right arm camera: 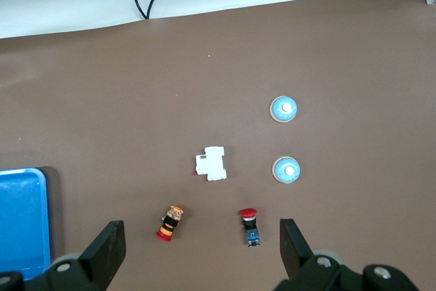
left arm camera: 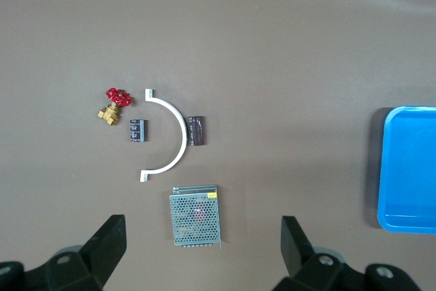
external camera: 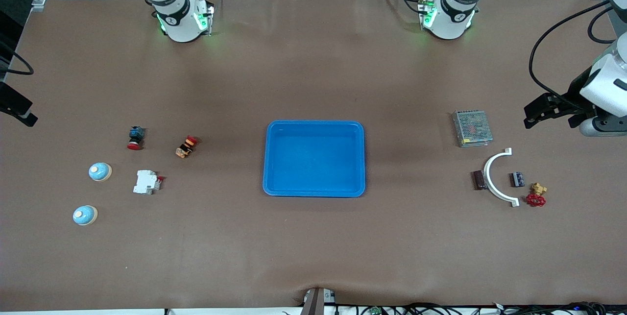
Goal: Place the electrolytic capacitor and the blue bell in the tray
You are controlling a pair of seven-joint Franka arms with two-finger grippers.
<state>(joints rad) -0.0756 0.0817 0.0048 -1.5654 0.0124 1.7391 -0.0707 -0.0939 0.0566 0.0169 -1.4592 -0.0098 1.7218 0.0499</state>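
At the right arm's end of the table sit two blue bells: one blue bell [external camera: 85, 215] nearer the front camera and a second blue bell [external camera: 100, 172] a little farther from it. Beside them toward the tray lies a white circuit breaker [external camera: 147, 182]. Farther from the front camera than the breaker are a red-capped push button [external camera: 135, 137] and an orange and black switch [external camera: 186, 147], lying near each other but apart. The right gripper [right arm camera: 203, 250] hangs in the air over this cluster, its two fingers [right arm camera: 107, 247] spread wide with nothing between them; in the front view only a dark part of it shows at the edge.

In the middle of the table rests the tray [external camera: 267, 158], bright blue, with nothing in it.

At the left arm's end, a perforated metal power supply [external camera: 471, 128] lies farthest from the front camera of that group. Nearer to the camera is a white curved bracket [external camera: 492, 185], arched like a half ring. Just outside its curve, on the tray's side, lies a dark electrolytic capacitor [external camera: 478, 180], just beside the bracket; whether they touch I cannot tell. Inside the curve sits a small black capacitor block [external camera: 517, 179], and just past it a brass valve with a red handwheel [external camera: 537, 196]. The left gripper [left arm camera: 203, 250] hovers over the table by the power supply, its fingers [left arm camera: 294, 243] wide apart and holding nothing
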